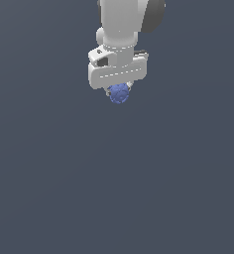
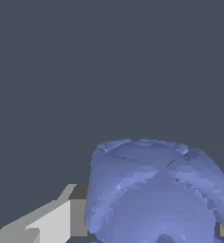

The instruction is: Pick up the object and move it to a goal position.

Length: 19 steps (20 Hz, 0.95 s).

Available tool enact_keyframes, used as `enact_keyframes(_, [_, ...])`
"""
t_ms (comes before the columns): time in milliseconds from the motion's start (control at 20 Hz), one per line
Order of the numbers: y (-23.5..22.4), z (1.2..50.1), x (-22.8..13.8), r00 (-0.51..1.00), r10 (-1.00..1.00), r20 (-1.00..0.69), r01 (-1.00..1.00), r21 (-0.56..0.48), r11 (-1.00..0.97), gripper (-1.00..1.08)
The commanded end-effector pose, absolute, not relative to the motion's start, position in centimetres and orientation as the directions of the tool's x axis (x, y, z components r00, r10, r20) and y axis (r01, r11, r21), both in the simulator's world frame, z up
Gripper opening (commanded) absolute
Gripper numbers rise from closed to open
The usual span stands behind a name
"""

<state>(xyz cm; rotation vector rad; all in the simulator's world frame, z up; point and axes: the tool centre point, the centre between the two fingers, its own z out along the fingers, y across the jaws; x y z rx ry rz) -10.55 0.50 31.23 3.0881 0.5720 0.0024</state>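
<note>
Closest to the wrist camera is the ball (image 2: 154, 194). It is blue-violet and bumpy, and it fills a big part of the wrist view. A gray and white finger (image 2: 61, 216) sits right beside it, touching its side. Only a sliver shows at the ball's other side, too little to tell what it is.

In the exterior view, the white gripper (image 1: 118, 91) hangs down from the arm (image 1: 120, 20) near the top of the picture. The ball (image 1: 119, 93) peeks out just under the gripper, tucked in at its tip. The gripper looks closed snug on the ball, and the ball is much narrower than the gripper.

Behind and below it all is plain dark gray ground (image 1: 114, 198). I see no shadow, so I cannot tell how high the ball is.

I think the grab is done and the carry step is on now. No goal mark shows in either view. The next move needs a steady hold while the arm takes the ball to its goal spot.
</note>
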Motion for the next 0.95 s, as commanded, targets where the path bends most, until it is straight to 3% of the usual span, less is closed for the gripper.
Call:
enact_keyframes(0, [0.9,33.2,-10.6,0.934,0.358,0.0,0.358,0.0,-0.934,-1.0])
enact_keyframes(450, [1.7,37.4,-10.3,0.934,0.358,0.0,0.358,0.0,-0.934,-1.0])
enact_keyframes(900, [1.8,37.8,-10.1,0.934,0.358,0.0,0.358,0.0,-0.934,-1.0])
